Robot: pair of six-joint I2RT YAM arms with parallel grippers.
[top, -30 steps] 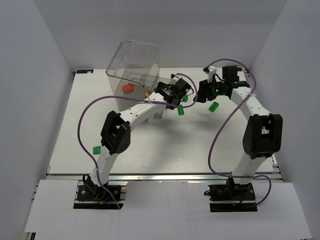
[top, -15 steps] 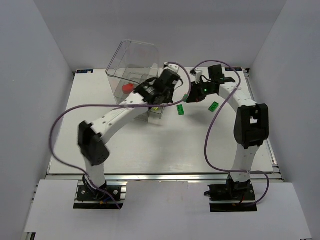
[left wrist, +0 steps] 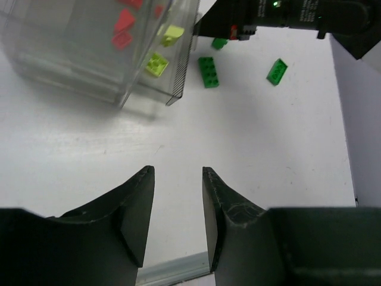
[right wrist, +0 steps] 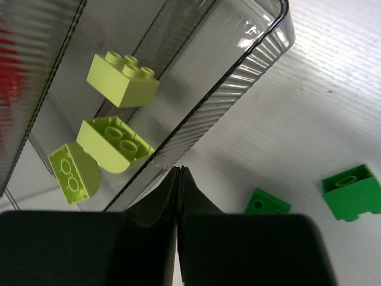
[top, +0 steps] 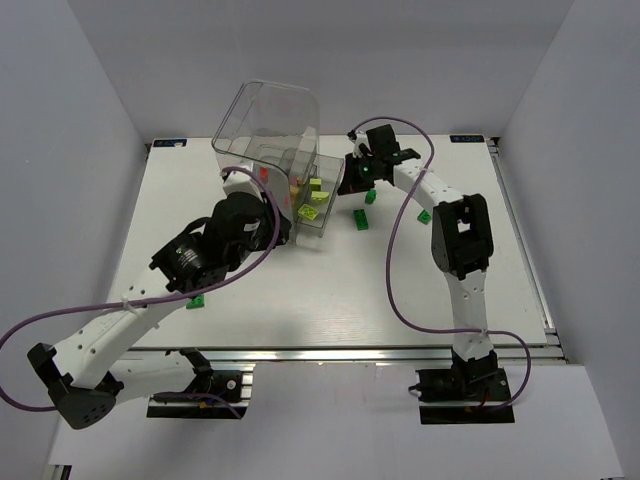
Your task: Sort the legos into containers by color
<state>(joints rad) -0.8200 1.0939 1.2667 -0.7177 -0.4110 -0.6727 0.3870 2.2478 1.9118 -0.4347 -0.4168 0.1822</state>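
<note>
The left arm (top: 130, 318) has swung back from the clear box (top: 262, 120), left gripper (left wrist: 177, 174) spread above the table (left wrist: 268, 149), right gripper (right wrist: 178, 174) pressed together just beside the drawer (right wrist: 250, 55) holding yellow-green legos (right wrist: 122, 80).

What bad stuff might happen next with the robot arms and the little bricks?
1. The shut right gripper sits right by the open drawer holding yellow-green bricks; a careless move might bump it and jostle them.
2. Loose green bricks lie near that gripper and could get knocked away.
3. The left gripper, open and empty, is also near the clear box, so the arms might collide.
</note>
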